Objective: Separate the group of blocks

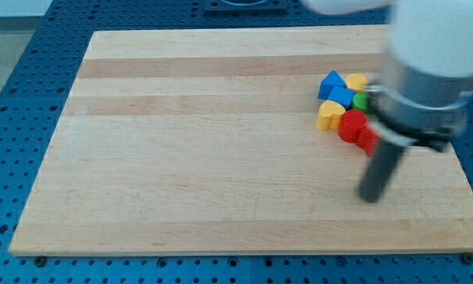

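A tight group of blocks sits at the board's right. It holds a blue triangular block point(330, 80), a blue block point(343, 97) below it, a yellow block point(355, 80) at the top, a small green block point(361, 100), a yellow heart-shaped block point(329, 116) at the left, a red round block point(351, 126) and a second red block point(367, 139) partly hidden by the arm. My tip point(370, 196) is on the board just below the group, under the red blocks, apart from them. The arm's white and grey body point(426, 75) hides the group's right side.
The wooden board point(205, 142) lies on a blue perforated table point(16, 87). The board's right edge is close to the blocks and the arm.
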`<action>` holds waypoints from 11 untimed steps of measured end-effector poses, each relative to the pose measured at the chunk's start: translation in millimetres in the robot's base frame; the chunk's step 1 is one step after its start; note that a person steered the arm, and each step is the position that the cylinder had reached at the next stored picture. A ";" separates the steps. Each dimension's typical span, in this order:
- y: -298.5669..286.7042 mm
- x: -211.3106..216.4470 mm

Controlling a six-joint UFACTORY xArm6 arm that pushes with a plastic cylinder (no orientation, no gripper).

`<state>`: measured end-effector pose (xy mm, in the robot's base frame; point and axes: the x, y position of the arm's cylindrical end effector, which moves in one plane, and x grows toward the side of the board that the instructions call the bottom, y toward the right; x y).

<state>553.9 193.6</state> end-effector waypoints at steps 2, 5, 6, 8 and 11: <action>112.3 -55.2; 38.9 -104.1; 22.0 -106.5; -41.7 -133.0; -108.8 -203.3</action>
